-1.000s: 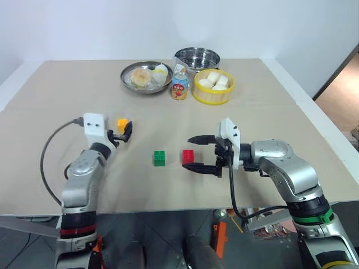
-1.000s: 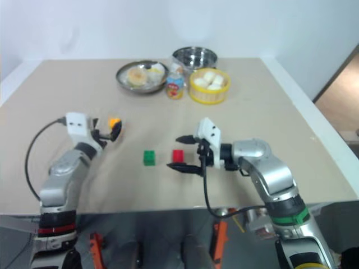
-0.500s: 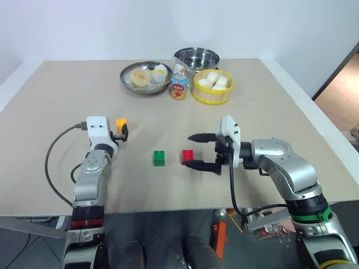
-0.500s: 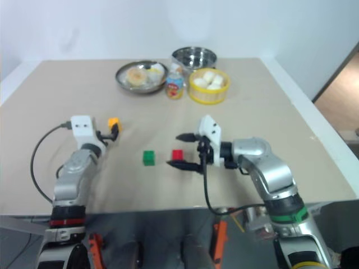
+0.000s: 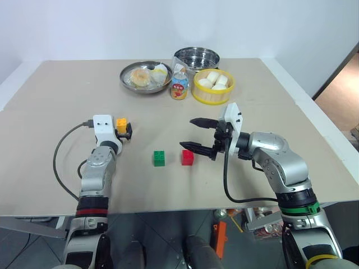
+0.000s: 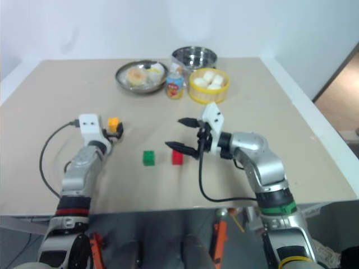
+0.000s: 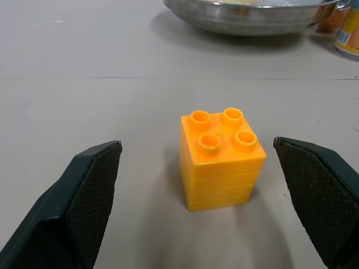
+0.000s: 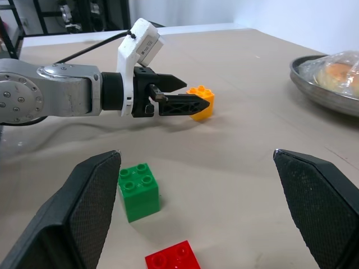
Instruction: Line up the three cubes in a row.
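Note:
The yellow-orange cube point(image 7: 221, 159) stands upright on the table at the left point(image 5: 121, 123). My left gripper point(image 5: 122, 131) is open and level, one finger on either side of the cube, touching neither face. The green cube point(image 5: 159, 158) and the red cube point(image 5: 187, 157) sit side by side in the middle of the table, a small gap between them. My right gripper point(image 5: 186, 133) hangs open just above and behind the red cube, pointing left, with nothing between its fingers. From the right wrist, the green cube point(image 8: 138, 190) and the red cube point(image 8: 174, 259) lie near and the yellow-orange cube point(image 8: 201, 102) beyond.
At the back of the table stand a metal plate point(image 5: 129, 83) holding wrapped buns, a steel bowl point(image 5: 196, 57), a yellow bowl point(image 5: 213, 98) of white buns and a small drink can point(image 5: 179, 87). The table's front edge runs just below both arms.
My left gripper has moved forward and down until its fingers flank the yellow-orange cube. My right gripper has risen and moved forward, away from the red cube, which stays put.

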